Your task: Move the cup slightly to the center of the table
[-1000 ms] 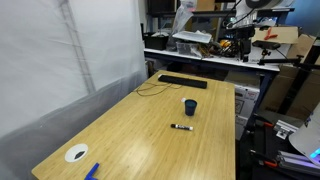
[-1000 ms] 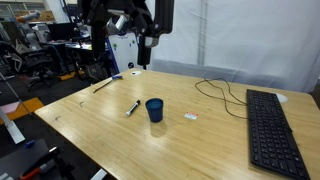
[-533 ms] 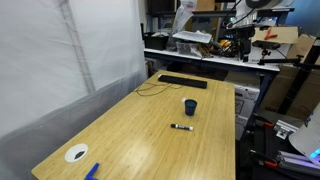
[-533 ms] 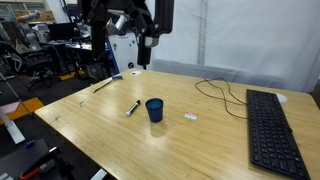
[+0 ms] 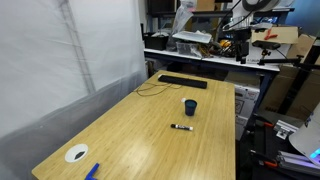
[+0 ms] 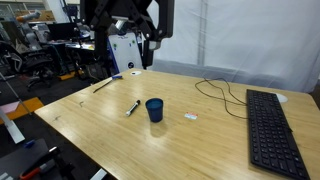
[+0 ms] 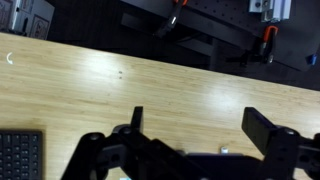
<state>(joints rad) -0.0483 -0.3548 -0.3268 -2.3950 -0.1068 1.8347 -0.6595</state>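
The cup (image 6: 154, 109) is left unmoved on the table (image 6: 90, 120). The gripper (image 7: 200, 125) is held high, spread wide, with nothing grasped.

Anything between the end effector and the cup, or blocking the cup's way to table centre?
Nothing visible between the open end effector and the cup. Toward the table centre, the black marker lies close beside the cup and could sit in its path.
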